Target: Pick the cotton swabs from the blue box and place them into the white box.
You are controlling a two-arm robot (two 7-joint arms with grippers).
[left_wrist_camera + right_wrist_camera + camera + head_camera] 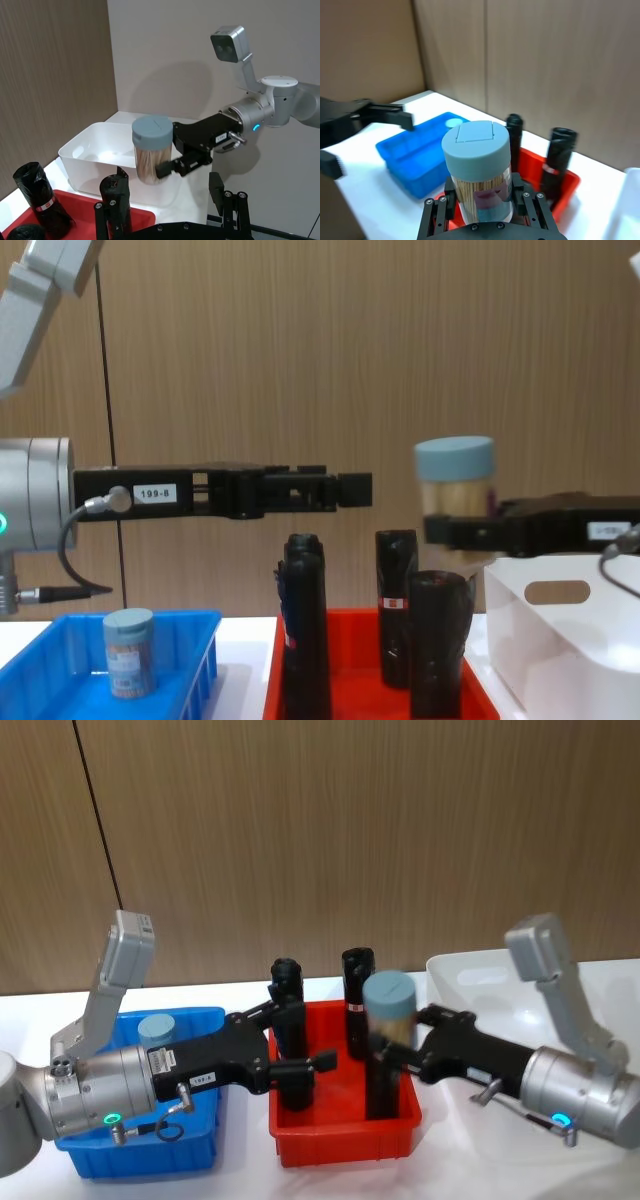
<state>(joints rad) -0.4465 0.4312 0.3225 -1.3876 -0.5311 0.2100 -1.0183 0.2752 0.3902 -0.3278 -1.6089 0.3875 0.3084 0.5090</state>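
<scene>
The held swab tub hangs upright near the middle of the head view, a touch toward 4 o'clock. It is above the right half of the red crate and just short of the white box, which lies at 3 o'clock. The right gripper pinches it low on its clear wall, so the fingers cover the tub's bottom and the label is hard to read (the tan sticks and grey-blue lid are plain enough). A second tub stands upright in the blue box at 8 o'clock. From the head only its lid shows past the left arm, though the chest view shows it whole. That makes two tubs. The left gripper hovers over the left half of the red crate, at about 8 o'clock from the held tub, its fingers spread wide with nothing between them. As best I can count, four black rolls stand in the red crate, two at the back and two in front. The front pair is partly covered by the grippers. There is one box of each colour, all on a white table. The right arm covers much of the white box, and its floor is mostly out of sight.
</scene>
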